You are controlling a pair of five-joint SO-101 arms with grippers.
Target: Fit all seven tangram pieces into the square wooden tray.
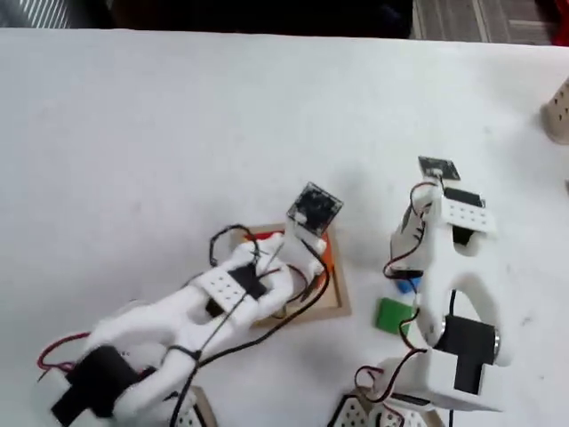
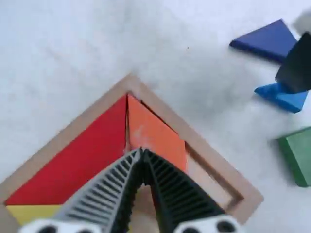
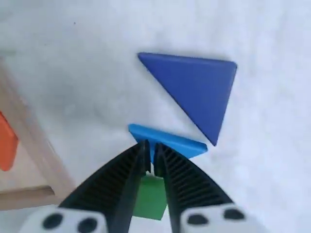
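White table: left fingers closed over tray, right fingers narrow at light blue piece. Piece looks light, stiff, thin; pinch opposite edges.

White table stretching wide, and at the high view's right edge sits a tan perforated object.

The far half of the counter is open white surface. Over the wooden tray hangs the left claw, pinched together, blocking the way straight down. A bare strip runs between the orange piece and the tray's rim. Beside the tray, the dark blue triangle, light blue piece and green piece crowd the counter under the right claw.
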